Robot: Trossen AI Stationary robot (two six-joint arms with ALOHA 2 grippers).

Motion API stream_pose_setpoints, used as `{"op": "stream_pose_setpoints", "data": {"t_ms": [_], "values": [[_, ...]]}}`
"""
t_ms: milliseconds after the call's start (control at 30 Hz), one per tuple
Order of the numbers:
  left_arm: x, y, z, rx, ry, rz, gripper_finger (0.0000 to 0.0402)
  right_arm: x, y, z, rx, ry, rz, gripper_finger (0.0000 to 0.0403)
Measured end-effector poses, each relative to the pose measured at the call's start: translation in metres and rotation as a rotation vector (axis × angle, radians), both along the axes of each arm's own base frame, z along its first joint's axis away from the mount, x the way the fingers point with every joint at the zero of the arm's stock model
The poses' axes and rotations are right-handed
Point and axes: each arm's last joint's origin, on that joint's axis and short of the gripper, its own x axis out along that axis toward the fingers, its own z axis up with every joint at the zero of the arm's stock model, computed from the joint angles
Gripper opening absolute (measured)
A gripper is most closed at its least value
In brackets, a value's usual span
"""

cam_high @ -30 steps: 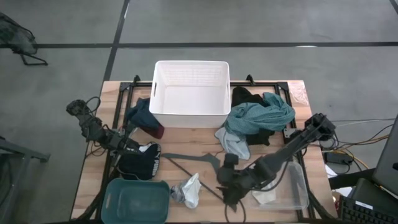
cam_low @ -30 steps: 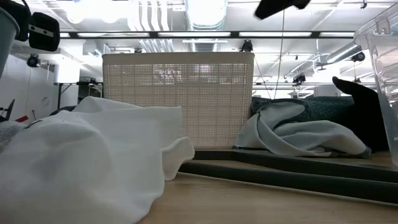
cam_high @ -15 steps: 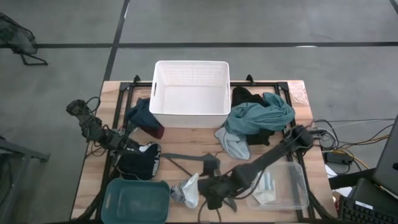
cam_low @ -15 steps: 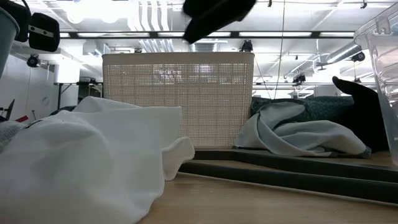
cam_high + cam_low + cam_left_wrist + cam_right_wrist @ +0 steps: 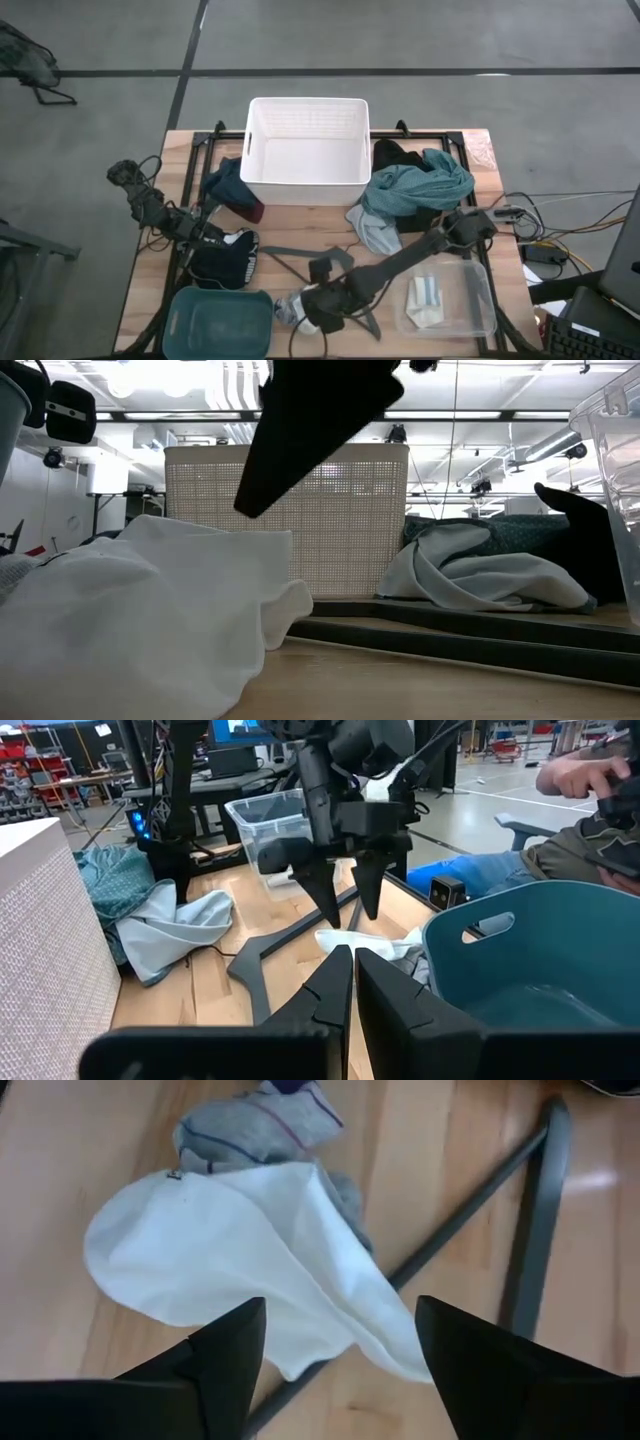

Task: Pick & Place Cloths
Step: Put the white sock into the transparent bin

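A white cloth (image 5: 240, 1270) lies crumpled on the table near its front edge, next to a grey striped sock (image 5: 250, 1125); it also shows in the high view (image 5: 298, 305). My right gripper (image 5: 318, 308) is open and hangs just above it, fingers pointing down, touching nothing (image 5: 350, 915). My left gripper (image 5: 347, 982) is shut and empty at the table's left, beside a dark navy garment with white print (image 5: 225, 258). A teal garment (image 5: 420, 185) and a black one (image 5: 395, 155) lie heaped right of the white basket (image 5: 305, 108).
A grey clothes hanger (image 5: 300, 255) lies on the wood beside the white cloth. A teal bin (image 5: 215, 320) stands at the front left. A clear box (image 5: 480, 300) at the front right holds small white and pale-blue pieces (image 5: 425, 300). Maroon and teal garments (image 5: 235, 195) lie left of the basket.
My right gripper has gone from beside the clear box toward the table's left edge, along the front, and now stands over the white cloth. In the low view it has come down into the picture. The cloths lie as before.
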Motion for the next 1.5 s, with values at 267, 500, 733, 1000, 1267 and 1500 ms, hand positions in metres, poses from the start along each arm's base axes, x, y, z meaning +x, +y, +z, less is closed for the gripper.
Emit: {"op": "stream_pose_setpoints", "data": {"t_ms": [267,500,733,1000,1267,1500], "values": [[0.000,0.000,0.000,0.002,0.002,0.000,0.0023,0.010,-0.002,-0.017,-0.036,0.044,0.014,0.0215],[0.000,0.000,0.000,0.002,0.003,0.000,0.0023,0.007,-0.006,-0.022,-0.040,0.071,-0.002,0.0148],[0.000,0.000,0.000,0.002,0.002,0.000,0.0023,0.003,-0.008,-0.022,-0.001,0.125,-0.006,0.0019],[0.000,0.000,0.000,0.002,0.002,0.000,0.0023,-0.013,-0.003,0.005,-0.026,0.179,-0.074,0.0009],[0.000,0.000,0.000,0.003,0.004,0.000,0.0023,-0.051,0.005,0.060,-0.094,0.109,-0.183,0.0009],[0.000,0.000,0.000,0.003,0.003,0.000,0.0023,-0.100,0.011,0.116,-0.068,0.015,-0.298,0.0008]]}}
